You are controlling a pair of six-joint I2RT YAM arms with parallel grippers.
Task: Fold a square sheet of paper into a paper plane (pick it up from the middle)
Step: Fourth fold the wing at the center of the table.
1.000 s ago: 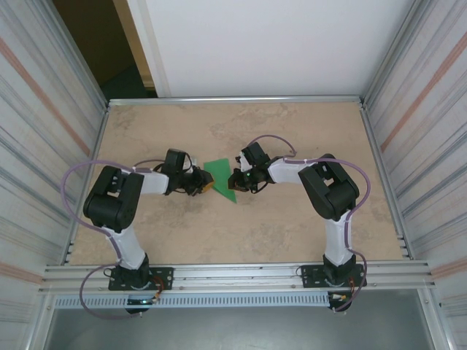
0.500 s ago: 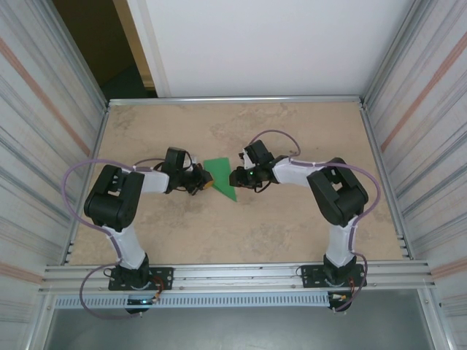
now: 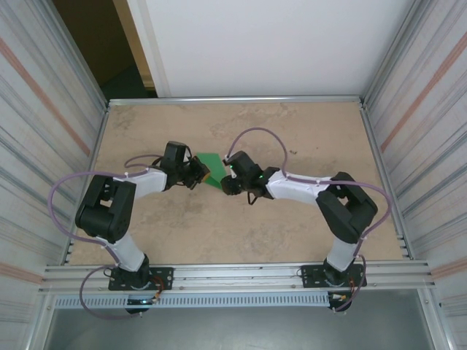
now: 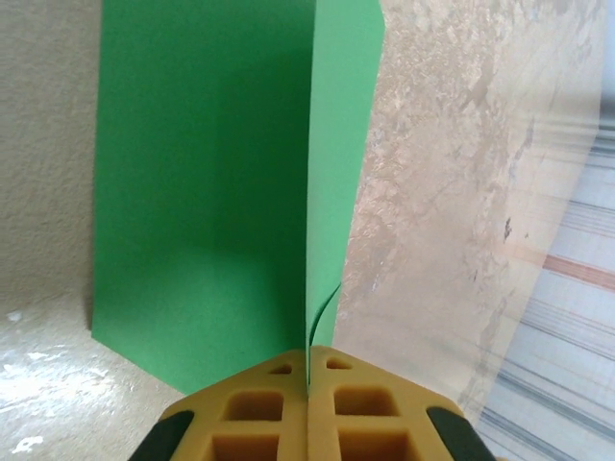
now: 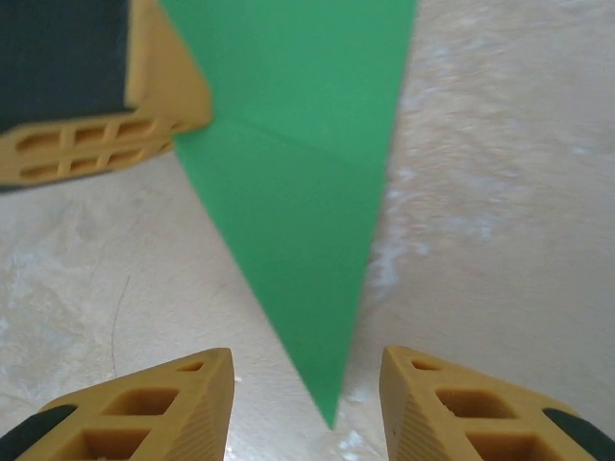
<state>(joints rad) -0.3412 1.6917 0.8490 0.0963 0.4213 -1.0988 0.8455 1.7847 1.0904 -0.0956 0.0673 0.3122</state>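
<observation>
Mid table (image 3: 306, 124), left jaws pinching paper (image 4: 202, 192) edge

Your paper (image 4: 211, 192) is thin matt green stock, smooth, with a crisp crease. The tabletop (image 3: 292, 219) looks like mottled beige stone-effect laminate and has a slight sheen up close. The pads on your left end effector (image 4: 307, 379) and right end effector (image 5: 306, 375) are matt yellow, rubbery-looking, moulded with square pockets. The arms (image 3: 299, 186) are glossy white plastic with black joints. The frame (image 3: 233, 273) is brushed aluminium and the side walls (image 3: 430, 109) are striped.
</observation>
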